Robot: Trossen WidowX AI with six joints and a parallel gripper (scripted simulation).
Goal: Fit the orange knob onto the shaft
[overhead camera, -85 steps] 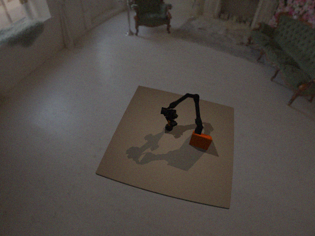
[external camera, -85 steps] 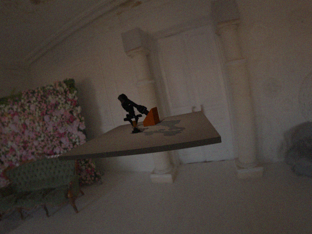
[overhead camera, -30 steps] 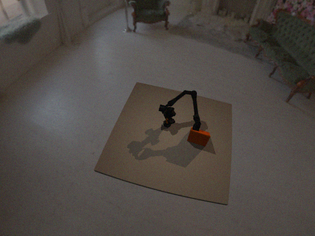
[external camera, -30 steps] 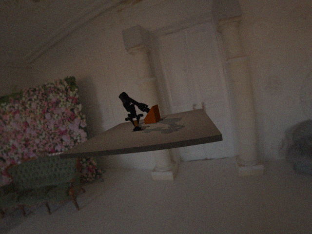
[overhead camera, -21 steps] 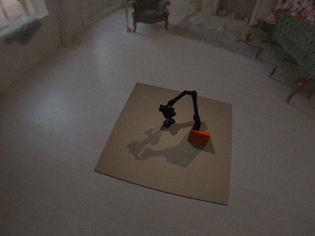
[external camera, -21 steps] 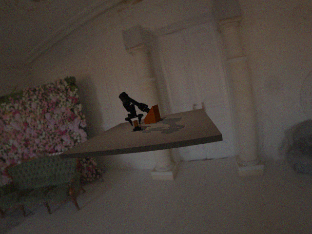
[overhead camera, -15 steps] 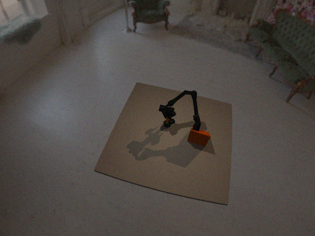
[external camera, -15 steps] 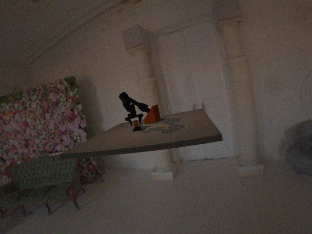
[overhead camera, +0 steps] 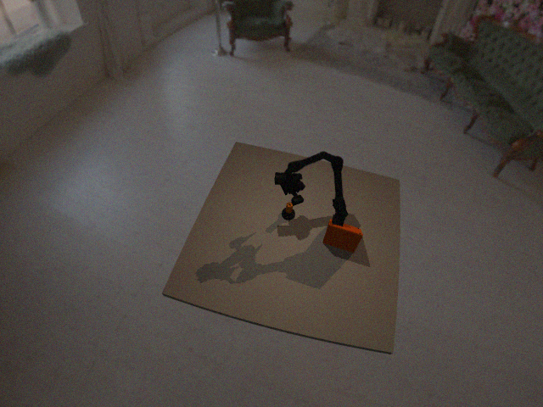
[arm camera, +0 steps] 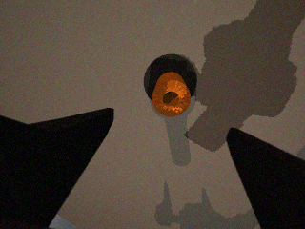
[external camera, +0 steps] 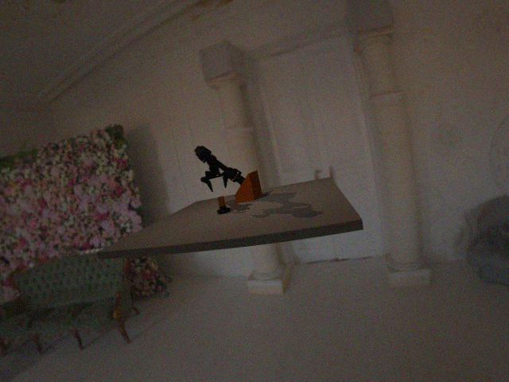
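Knob [overhead camera: 289,208] [external camera: 221,201] [arm camera: 172,107] on pedestal [overhead camera: 288,214] [external camera: 223,210] [arm camera: 158,67], looks seated; gripper [overhead camera: 294,197] [external camera: 218,189] [arm camera: 170,123] spread, clear above. Release done; likely only full-depth check left.

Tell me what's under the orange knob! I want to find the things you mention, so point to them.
Under the orange knob [overhead camera: 289,207] [external camera: 221,201] [arm camera: 172,106] is the round black pedestal [overhead camera: 288,214] [external camera: 223,210] [arm camera: 172,63]. The knob hides whatever is inside it lower down, so I can't see how far the shaft goes in.

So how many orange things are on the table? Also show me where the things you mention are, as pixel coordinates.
2. The orange knob [overhead camera: 289,207] [external camera: 221,201] [arm camera: 162,106] stands on the dark pedestal [overhead camera: 288,216] [external camera: 223,211] [arm camera: 152,72]; the orange block [overhead camera: 342,237] [external camera: 248,189] sits under the arm's base end.
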